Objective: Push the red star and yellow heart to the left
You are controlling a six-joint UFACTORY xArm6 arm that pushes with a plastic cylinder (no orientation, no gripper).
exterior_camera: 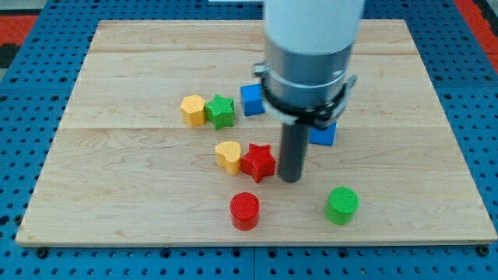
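wooden board [117, 194] on blue, seemingly perforated, surround [23, 155].

On the wooden table [117, 179], the red plastic star block [258, 162] touches the yellow plastic heart block [229, 155] on its left. My tip [290, 178] stands just right of the star. Toward the view's top, a yellow hexagonal block [193, 110] touches a green block [221, 111], with a blue cube [251, 99] to their right. Another blue block [324, 134] lies right of the rod. Toward the bottom sit a red cylinder [244, 210] and, well right of it, a green cylinder [342, 204].
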